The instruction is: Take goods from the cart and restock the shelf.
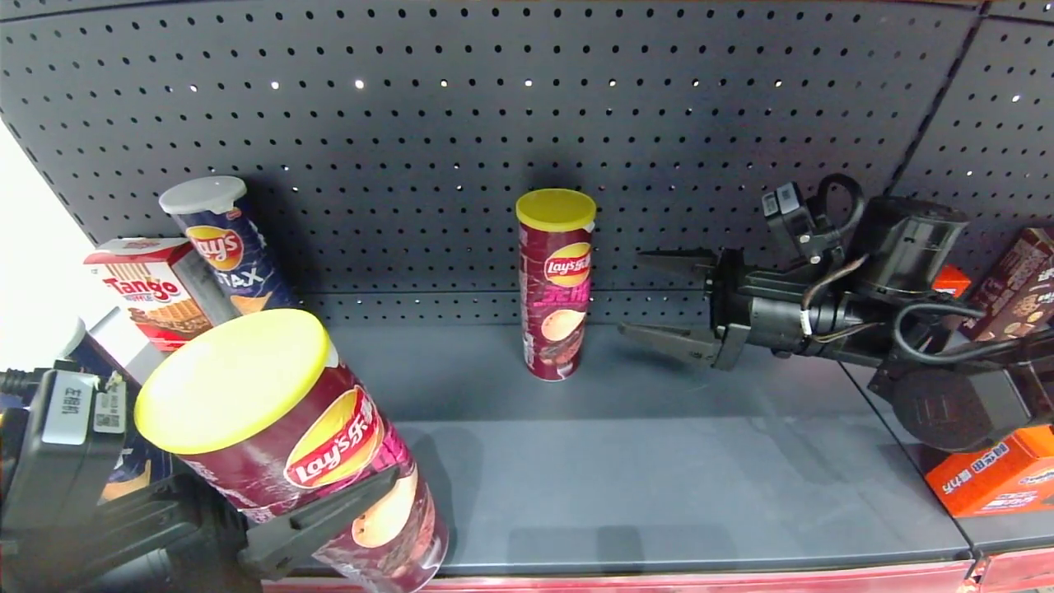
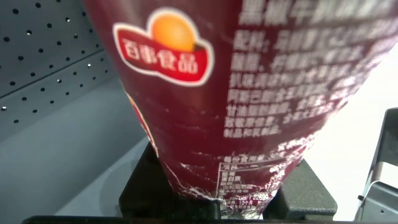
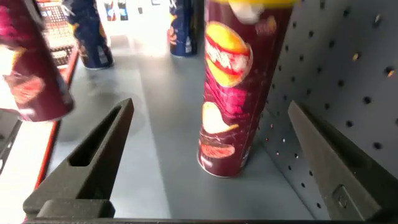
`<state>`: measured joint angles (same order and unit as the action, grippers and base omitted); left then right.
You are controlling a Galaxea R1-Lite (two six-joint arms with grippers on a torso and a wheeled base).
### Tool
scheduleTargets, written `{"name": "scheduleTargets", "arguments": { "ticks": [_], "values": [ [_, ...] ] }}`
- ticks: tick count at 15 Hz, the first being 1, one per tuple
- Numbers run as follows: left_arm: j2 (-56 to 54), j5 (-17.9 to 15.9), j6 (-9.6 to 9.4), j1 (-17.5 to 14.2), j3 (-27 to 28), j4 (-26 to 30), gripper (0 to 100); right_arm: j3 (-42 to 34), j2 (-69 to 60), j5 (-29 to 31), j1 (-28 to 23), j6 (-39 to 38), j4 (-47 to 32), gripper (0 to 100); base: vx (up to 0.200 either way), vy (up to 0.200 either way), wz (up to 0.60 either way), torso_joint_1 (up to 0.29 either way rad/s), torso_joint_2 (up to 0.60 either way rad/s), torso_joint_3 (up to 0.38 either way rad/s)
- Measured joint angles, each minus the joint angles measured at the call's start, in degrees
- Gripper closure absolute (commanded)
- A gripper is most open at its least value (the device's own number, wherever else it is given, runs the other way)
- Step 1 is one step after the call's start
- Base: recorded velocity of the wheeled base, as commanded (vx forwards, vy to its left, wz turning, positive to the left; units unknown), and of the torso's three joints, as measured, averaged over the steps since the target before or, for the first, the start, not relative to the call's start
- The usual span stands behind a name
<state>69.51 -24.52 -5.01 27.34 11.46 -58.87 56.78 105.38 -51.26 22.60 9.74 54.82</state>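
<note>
Two maroon chip cans with yellow lids are on hand. The held can (image 1: 329, 461) sits at the near left, over the front edge of the shelf (image 1: 659, 478), tilted so its lid leans left and toward the camera. Whether its base touches the shelf cannot be told. The left gripper (image 1: 313, 527) has its fingers (image 1: 329, 511) closed around the lower half of this can, one finger crossing the front of the label.

The standing can (image 1: 556, 288) is upright in the middle of the shelf, far back, close to the pegboard (image 1: 494, 99).

The right gripper (image 1: 634, 294) hangs level just right of the standing can and apart from it. Its fingers (image 1: 667, 338) are spread wide, point left toward the can and hold nothing.

At the far left, a blue can (image 1: 226, 247) with a grey lid leans beside a red and white wafer box (image 1: 152, 288). On the right, an orange box (image 1: 996, 478) lies near the front edge, and a brown box (image 1: 1017, 284) stands farther back.
</note>
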Motion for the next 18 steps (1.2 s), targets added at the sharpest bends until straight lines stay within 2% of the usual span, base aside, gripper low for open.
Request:
{"name": "scheduleTargets", "arguments": {
  "ticks": [6, 9, 18],
  "values": [
    [0.35, -0.15, 0.15, 0.0, 0.57, 0.0, 100, 4.46, 6.56, -0.05, 0.33, -0.02, -0.24, 0, 0.0, 0.0, 0.0, 0.0, 0.0, 0.0],
    [0.37, -0.17, 1.22, 0.0, 0.66, 0.0, 100, 6.97, 10.09, -0.05, 0.71, -0.09, -0.44, 0, 0.0, 0.0, 0.0, 0.0, 0.0, 0.0],
    [0.37, -0.13, 1.24, -0.11, 0.44, 0.0, 100, 17.88, 17.99, -0.05, 2.23, -0.13, -4.05, 0, 0.0, 0.0, 0.0, 0.0, 0.0, 0.0]
  ]
}}
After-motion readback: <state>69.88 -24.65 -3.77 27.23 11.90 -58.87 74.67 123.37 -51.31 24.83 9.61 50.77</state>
